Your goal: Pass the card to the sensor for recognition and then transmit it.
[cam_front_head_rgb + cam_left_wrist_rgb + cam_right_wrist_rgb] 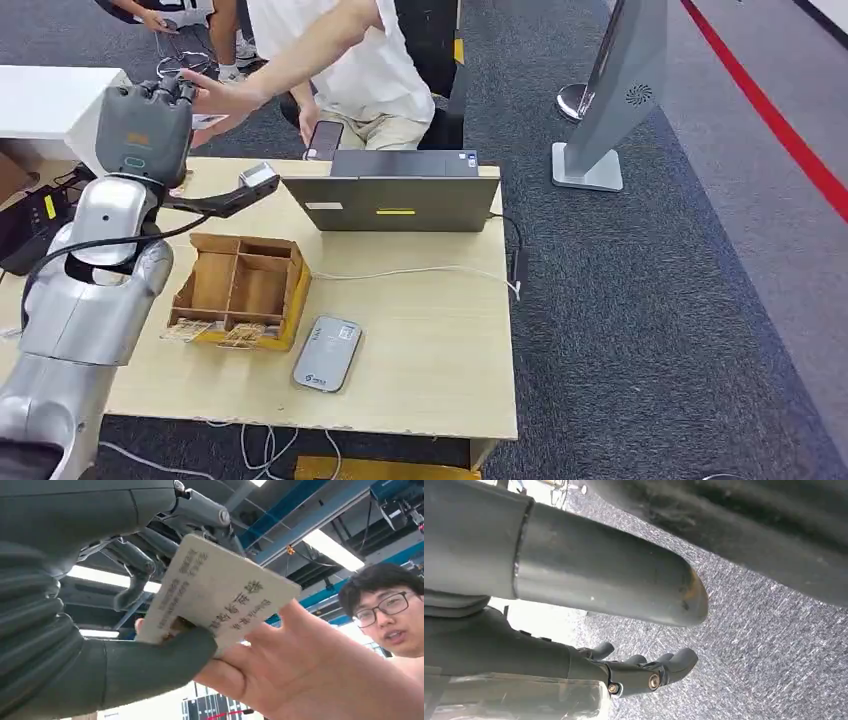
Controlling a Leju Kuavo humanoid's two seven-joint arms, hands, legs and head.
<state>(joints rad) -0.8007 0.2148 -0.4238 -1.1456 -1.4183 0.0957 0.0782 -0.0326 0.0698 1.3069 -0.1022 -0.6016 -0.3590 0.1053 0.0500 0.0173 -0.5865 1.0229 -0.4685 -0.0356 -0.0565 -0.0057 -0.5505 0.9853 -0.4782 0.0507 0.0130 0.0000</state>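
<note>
My left hand (145, 125) is raised above the table's far left corner. In the left wrist view its thumb and fingers pinch a pale printed card (220, 597). A seated person's hand (215, 100) reaches across to the card (210, 120), and that hand (310, 675) touches it from behind in the left wrist view. A flat grey sensor pad (327, 352) lies on the table near the front edge, well below the card. My right hand (564, 655) hangs over grey carpet, thumb apart from the fingers, holding nothing.
A wooden compartment box (240, 290) sits left of the pad. A grey laptop (400, 190) stands at the back with a cable (420, 270) trailing right. A small scanner head on a black arm (258, 177) is near my forearm. A kiosk stand (610, 100) is on the floor.
</note>
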